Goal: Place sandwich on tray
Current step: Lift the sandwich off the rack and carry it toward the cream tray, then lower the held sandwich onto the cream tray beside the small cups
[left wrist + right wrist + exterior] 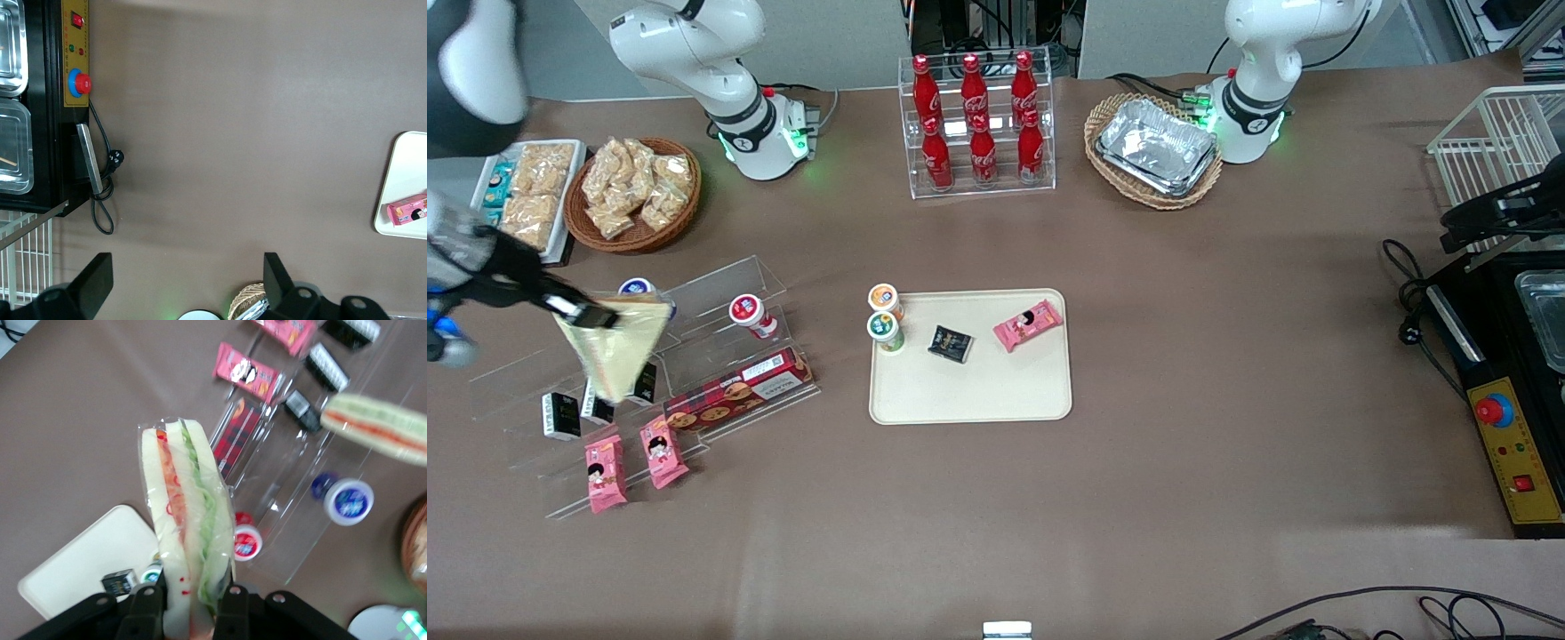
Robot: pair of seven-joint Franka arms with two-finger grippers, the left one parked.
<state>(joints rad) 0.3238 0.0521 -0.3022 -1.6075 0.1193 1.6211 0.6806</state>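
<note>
My right gripper hangs above the clear display shelf toward the working arm's end of the table, shut on the sandwich. The wrist view shows the sandwich as a clear-wrapped wedge with pale bread and a green and orange-red filling, squeezed between the two black fingers of the gripper. The cream tray lies flat at the table's middle, apart from the held sandwich. It carries two small cups, a black packet and a pink packet. One corner of the tray also shows under the wrist.
Under the gripper stands the acrylic shelf with a red biscuit box, pink packets and small tubs. A second wedge lies by the shelf. Farther from the camera are a snack basket, a cola rack and a foil-tray basket.
</note>
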